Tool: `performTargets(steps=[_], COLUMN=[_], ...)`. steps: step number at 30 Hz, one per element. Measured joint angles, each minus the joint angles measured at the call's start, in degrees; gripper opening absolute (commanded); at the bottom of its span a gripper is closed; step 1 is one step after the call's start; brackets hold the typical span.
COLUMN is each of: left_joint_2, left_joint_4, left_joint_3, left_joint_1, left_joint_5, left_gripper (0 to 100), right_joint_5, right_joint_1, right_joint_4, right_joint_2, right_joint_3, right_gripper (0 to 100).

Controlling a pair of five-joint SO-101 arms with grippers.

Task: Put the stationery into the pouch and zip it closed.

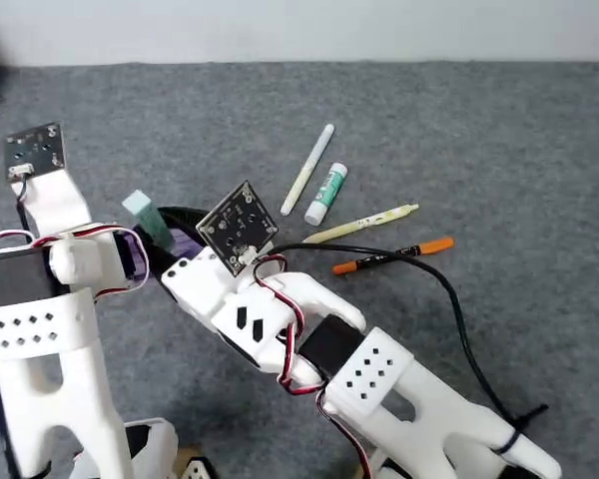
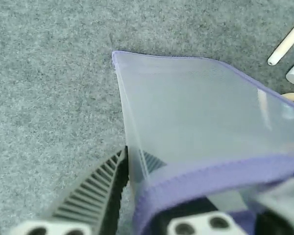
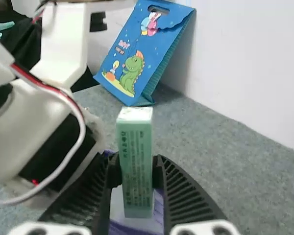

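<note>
A pale green eraser block (image 3: 134,132) stands upright between the black fingers of my right gripper (image 3: 136,164), which is shut on it. The eraser (image 1: 145,215) is held just above the purple zip edge of the pouch (image 3: 137,226). My left gripper (image 2: 132,174) is shut on the corner of the translucent pouch (image 2: 196,122) by its purple zip band. On the carpet beyond lie a white pen (image 1: 307,168), a glue stick (image 1: 326,194), a yellow-green pen (image 1: 362,224) and an orange pen (image 1: 392,254).
Grey carpet (image 1: 499,150) covers the table, with a white wall behind. A blue gift bag (image 3: 142,54) with a dinosaur stands against the wall. A black cable (image 1: 449,299) runs along the right arm past the orange pen.
</note>
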Motion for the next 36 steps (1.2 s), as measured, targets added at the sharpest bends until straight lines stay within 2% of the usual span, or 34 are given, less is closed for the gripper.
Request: performTargets(steps=[5, 19, 28, 32, 36], left_joint_2=[0.1, 0.4, 0.4, 0.4, 0.4], left_joint_4=[0.0, 0.0, 0.0, 0.0, 0.0], left_joint_3=[0.0, 0.0, 0.0, 0.0, 0.0], left_joint_1=[0.1, 0.0, 0.0, 0.0, 0.0], left_joint_5=[0.0, 0.0, 0.0, 0.0, 0.0], left_gripper=[1, 1, 1, 1, 1], right_joint_5=[0.1, 0.2, 0.2, 0.2, 0.2], right_joint_1=[-0.2, 0.2, 0.2, -0.1, -1.0], right_joint_4=[3.7, 5.5, 14.1, 12.7, 7.0], right_joint_2=[-0.4, 1.0, -6.3, -5.3, -1.2], right_joint_3=[-0.5, -0.3, -0.3, -0.3, -0.3], right_gripper=[18.3, 12.2, 11.8, 11.7, 11.7])
